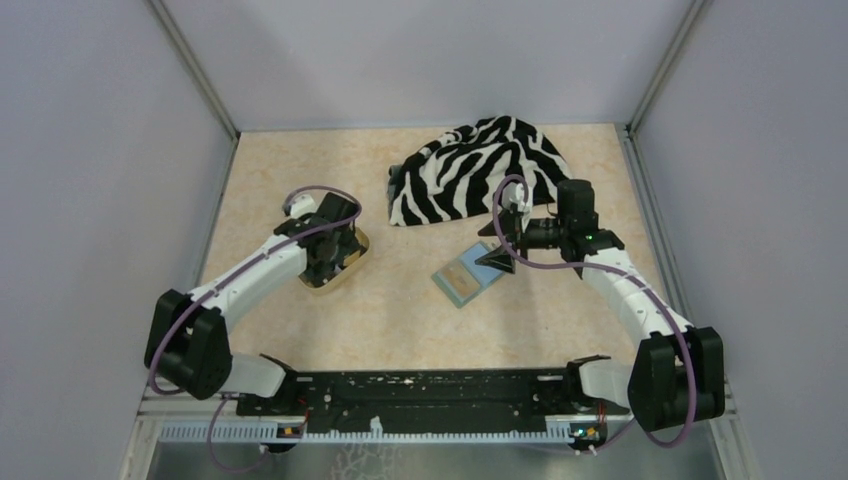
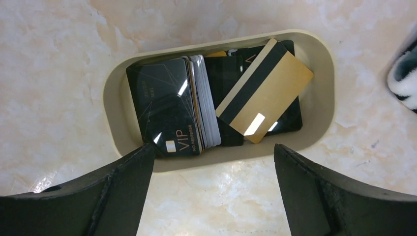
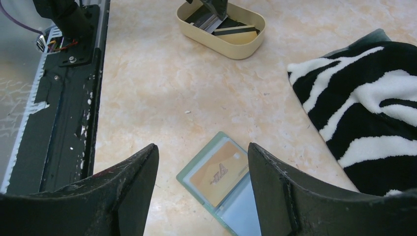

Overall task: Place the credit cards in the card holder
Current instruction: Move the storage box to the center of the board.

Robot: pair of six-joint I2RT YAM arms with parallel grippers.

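The sage-green card holder (image 1: 466,278) lies open on the table, also in the right wrist view (image 3: 196,167), with one yellow-orange card (image 3: 219,173) lying on its pale inside. My right gripper (image 3: 202,153) is open and empty, hovering well above it; in the top view it (image 1: 503,247) is at the holder's right end. Several credit cards (image 2: 169,105), dark ones and a gold one with a black stripe (image 2: 265,91), lie in the tan oval tray (image 2: 324,64). My left gripper (image 2: 211,152) is open and empty above the tray's near rim; it shows in the top view (image 1: 328,252).
A zebra-striped cloth (image 1: 475,168) lies at the back, close behind the right gripper, also in the right wrist view (image 3: 364,108). The tray (image 1: 352,262) sits left of centre. The black base rail (image 1: 420,395) runs along the near edge. Grey walls enclose the table.
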